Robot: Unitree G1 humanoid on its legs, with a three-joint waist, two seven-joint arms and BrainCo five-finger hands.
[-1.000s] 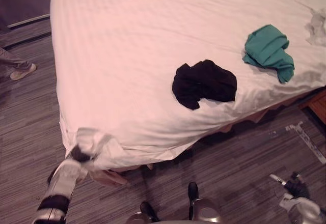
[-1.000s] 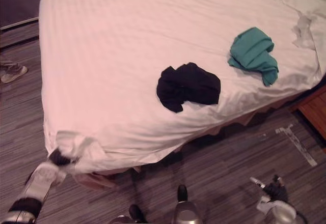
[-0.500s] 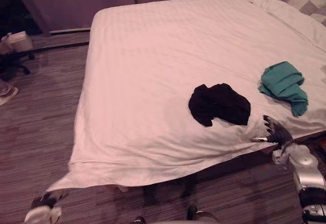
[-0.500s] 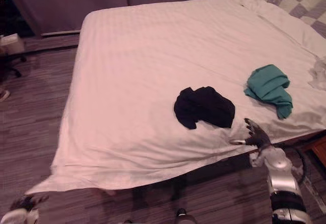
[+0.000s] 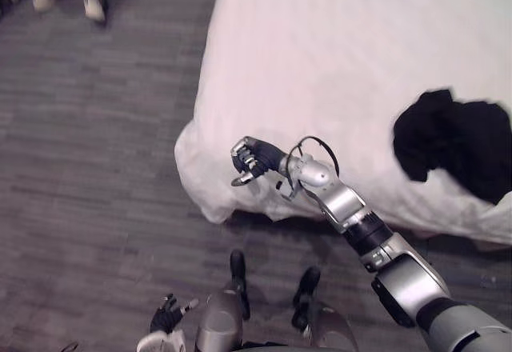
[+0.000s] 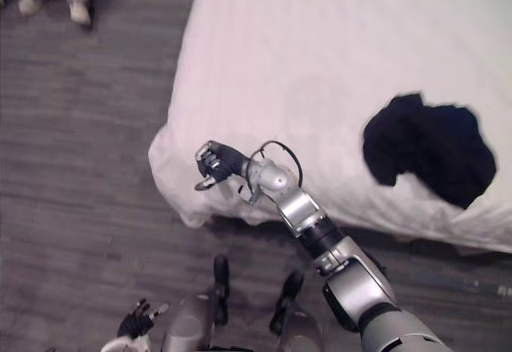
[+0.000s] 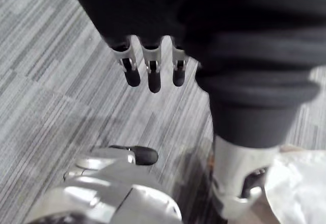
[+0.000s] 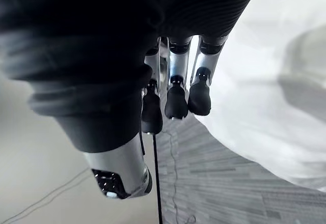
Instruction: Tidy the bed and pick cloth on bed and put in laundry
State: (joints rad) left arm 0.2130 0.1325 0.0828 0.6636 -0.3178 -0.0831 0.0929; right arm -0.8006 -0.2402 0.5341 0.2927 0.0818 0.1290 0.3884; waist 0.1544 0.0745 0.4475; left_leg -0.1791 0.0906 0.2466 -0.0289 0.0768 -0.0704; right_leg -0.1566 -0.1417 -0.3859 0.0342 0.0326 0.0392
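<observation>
Right hand [image 5: 252, 160]: fingers curled in, nothing held, up against the near-left corner of the bed [image 5: 320, 56], where the white cover bulges over the edge. Left hand [image 5: 168, 318]: low over the floor [image 5: 96, 176], fingers relaxed, empty. Black cloth [image 5: 452, 146]: crumpled on the bed, well right of the right hand, close to the near edge. Person's shoes [image 5: 90, 4]: far left on the floor.

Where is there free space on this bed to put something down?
The bed is bare from its near corner, beside the right hand, across to the black cloth. Little sheet remains between that cloth and the near edge.
</observation>
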